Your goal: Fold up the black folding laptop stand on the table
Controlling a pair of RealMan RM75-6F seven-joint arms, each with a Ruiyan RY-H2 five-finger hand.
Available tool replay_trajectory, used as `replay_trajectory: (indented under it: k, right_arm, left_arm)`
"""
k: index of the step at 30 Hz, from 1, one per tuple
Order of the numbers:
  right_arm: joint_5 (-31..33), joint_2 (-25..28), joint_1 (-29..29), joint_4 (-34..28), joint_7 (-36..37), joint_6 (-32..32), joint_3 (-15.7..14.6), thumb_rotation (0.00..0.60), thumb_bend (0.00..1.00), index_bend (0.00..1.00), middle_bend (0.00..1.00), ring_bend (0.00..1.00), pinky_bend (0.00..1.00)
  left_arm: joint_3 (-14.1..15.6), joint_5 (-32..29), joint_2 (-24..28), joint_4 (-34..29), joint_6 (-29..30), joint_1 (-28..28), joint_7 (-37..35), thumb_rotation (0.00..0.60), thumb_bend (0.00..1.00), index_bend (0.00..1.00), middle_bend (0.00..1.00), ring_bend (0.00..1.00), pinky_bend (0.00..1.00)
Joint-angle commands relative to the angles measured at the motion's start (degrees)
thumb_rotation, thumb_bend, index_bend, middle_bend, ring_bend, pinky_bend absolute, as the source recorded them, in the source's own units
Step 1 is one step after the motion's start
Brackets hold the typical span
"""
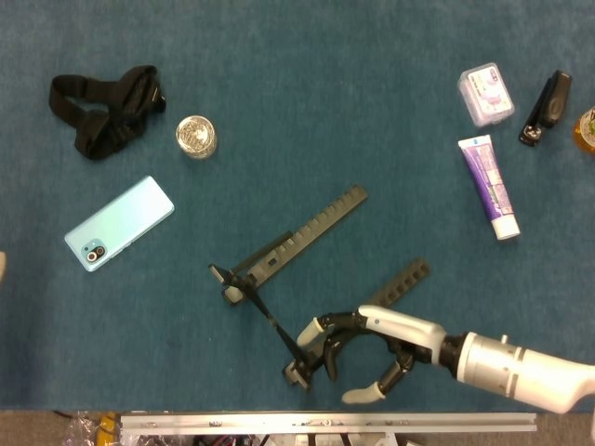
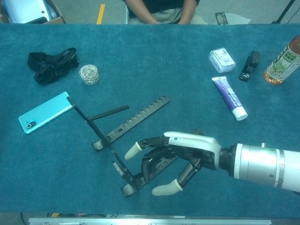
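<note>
Gripping stage: the near rail of the black slotted folding laptop stand (image 2: 125, 138) is reached over by the right robot hand (image 2: 176, 157), fingers open above it; it is not yet clamped.
Stand position: spread open on the blue-carpeted desk (image 2: 154, 61), near the front edge.
Next move: the near rail would likely be swung toward the far rail.
Left robot hand: only a fingertip seen.
Farther off: a turquoise smartphone (image 2: 45, 112) lies left.

Right hand (image 2: 180, 159), fingers (image 2: 132, 150) spread
</note>
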Motion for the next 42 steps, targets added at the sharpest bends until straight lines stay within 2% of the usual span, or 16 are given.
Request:
replay_trajectory:
  k: [1, 28, 42]
  right_arm:
    - [0.14, -0.35, -0.13, 0.13, -0.17, -0.11, 0.03, 0.6, 0.18, 0.25, 0.55, 0.36, 0.29]
    - [2.07, -5.35, -1.45, 3.0, -1.57, -1.54, 0.85, 0.6, 0.18, 0.25, 0.55, 0.36, 0.29]
    - [1.58, -4.88, -2.12, 2.84, -1.95, -1.28, -0.11, 0.6, 0.18, 0.25, 0.55, 0.36, 0.29]
  left_arm:
    - [0.02, 0.12, 0.09, 0.02, 0.15, 0.09, -0.12, 0.6, 0.28, 0.18, 0.18, 0.08, 0.14]
    - [0.1, 0.55, 0.99, -0.4, 1.16, 0.89, -0.31, 0.6, 0.28, 0.18, 0.18, 0.07, 0.14]
    - [0.22, 0.86, 0.71, -0.39, 0.97, 0.9, -0.19, 0.6, 0.28, 0.18, 0.18, 0.07, 0.14]
